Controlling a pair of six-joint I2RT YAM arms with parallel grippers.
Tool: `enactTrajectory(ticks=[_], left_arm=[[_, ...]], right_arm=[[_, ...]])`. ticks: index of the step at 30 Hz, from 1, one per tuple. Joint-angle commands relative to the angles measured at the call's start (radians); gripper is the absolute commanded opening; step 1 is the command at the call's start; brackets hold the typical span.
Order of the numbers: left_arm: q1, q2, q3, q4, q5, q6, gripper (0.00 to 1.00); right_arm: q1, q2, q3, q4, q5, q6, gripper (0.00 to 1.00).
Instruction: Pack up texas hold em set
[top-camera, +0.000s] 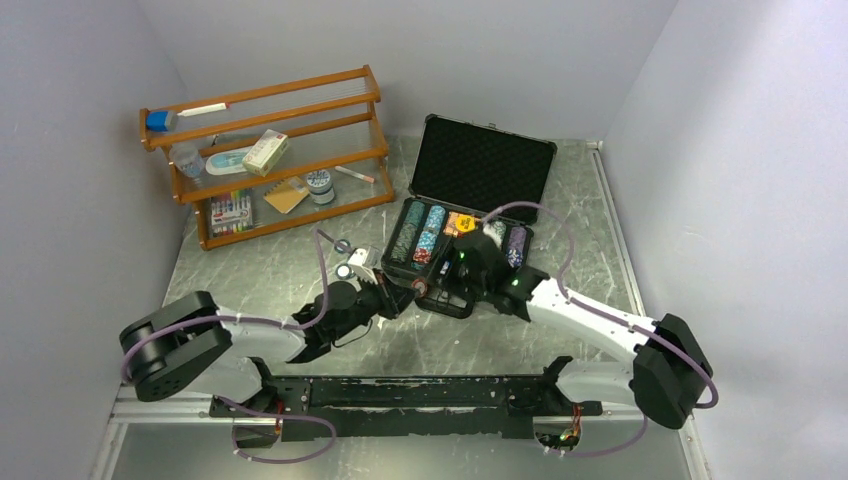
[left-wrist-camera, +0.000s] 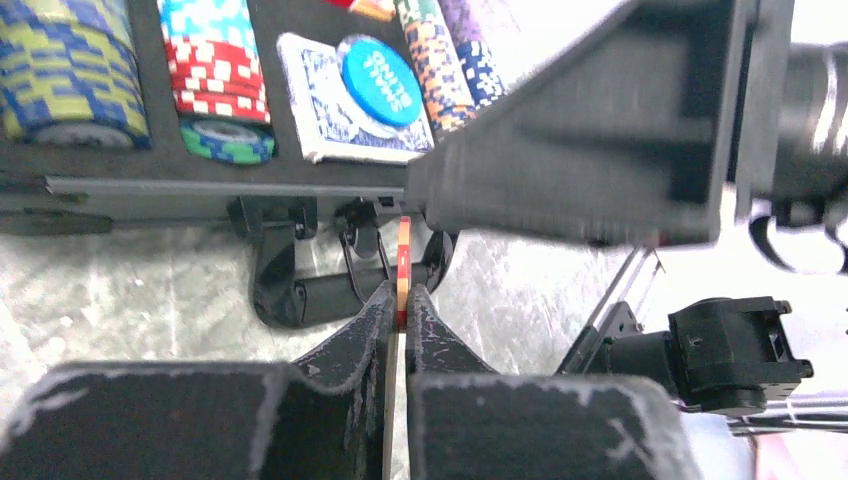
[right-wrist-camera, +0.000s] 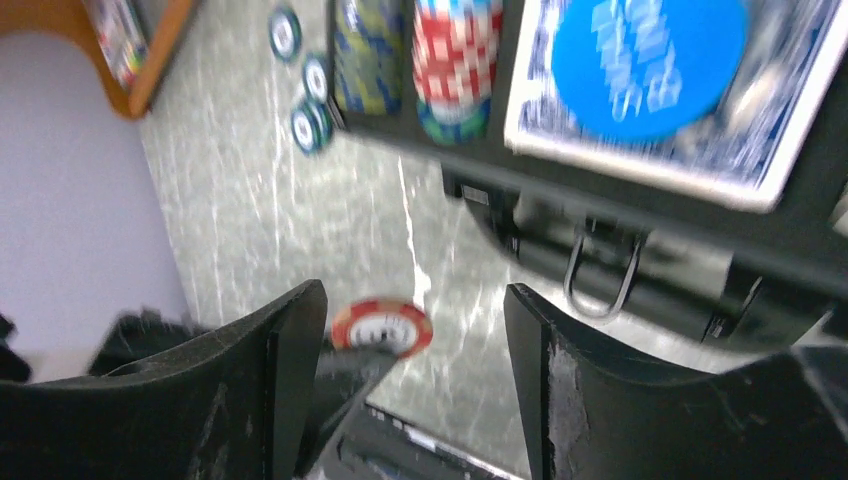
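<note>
The table (top-camera: 270, 280) is walled on the left, far and right sides, and its near edge carries the rail with both arm bases. A wooden rack (top-camera: 270, 100) fills the far left corner. The case (top-camera: 483, 165) sits right of centre towards the far side, with its lid up and leaning back and its base open towards the arms. Bare tabletop lies left of the case, between the rack and the left arm. A narrower strip runs between the case and the right wall. Both grippers crowd the band of table just near of the case.

The left gripper (left-wrist-camera: 402, 300) is clenched on a red chip (left-wrist-camera: 403, 255), pinching it on edge so it stands upright between the fingers. It sits by the left end of the case's handle (left-wrist-camera: 320, 295) and apart from it. The right gripper (right-wrist-camera: 412, 295) has its fingers spread wide and holds nothing. Its wrist view shows the red chip in the gap between them. That view is blurred, so whether either finger touches the chip is unclear.

In the case base, rows of striped chips (left-wrist-camera: 70, 60) lie in their slots beside a card deck (left-wrist-camera: 320, 100). A blue button token (left-wrist-camera: 380, 75) rests on the deck. A few loose chips (right-wrist-camera: 310, 120) lie on the table just left of the case.
</note>
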Motion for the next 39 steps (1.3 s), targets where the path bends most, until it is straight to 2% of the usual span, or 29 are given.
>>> enactTrajectory(ticks=[1,5,7,10,17,22,27,32,36,39], left_arm=[[-0.005,-0.082,0.030,-0.050,-0.057,0.137,0.07],[-0.006,-0.128,0.073,-0.101,0.067,0.364,0.07],[-0.006,-0.136,0.124,-0.171,0.172,0.504,0.07],[-0.004,-0.107,0.228,-0.263,0.289,0.632,0.07],[-0.009,0.133,0.604,-0.577,0.640,0.926,0.07],[-0.013,0.339,0.860,-0.819,0.820,1.046,0.07],[-0.036,0.470,1.014,-0.939,0.833,1.126,0.07],[-0.054,0.614,1.212,-1.112,0.750,1.235,0.07],[-0.056,0.675,1.285,-1.139,0.673,1.268,0.07],[-0.056,0.692,1.327,-1.158,0.667,1.282,0.07]], right_arm=[[-0.137,0.009,0.135,-0.081,-0.041,-0.237,0.71],[-0.257,-0.023,0.156,-0.086,-0.046,-0.302,0.71],[-0.327,-0.032,0.158,-0.087,-0.067,-0.325,0.71],[-0.447,-0.052,0.147,-0.070,-0.104,-0.343,0.71],[-0.720,-0.079,0.054,0.007,-0.299,-0.309,0.70],[-0.871,-0.099,-0.007,0.023,-0.389,-0.302,0.69],[-0.997,-0.098,-0.054,0.024,-0.452,-0.313,0.68],[-1.014,-0.077,-0.053,0.015,-0.448,-0.322,0.68],[-1.030,-0.054,-0.039,0.003,-0.446,-0.336,0.67],[-1.037,-0.046,-0.041,0.002,-0.444,-0.344,0.67]])
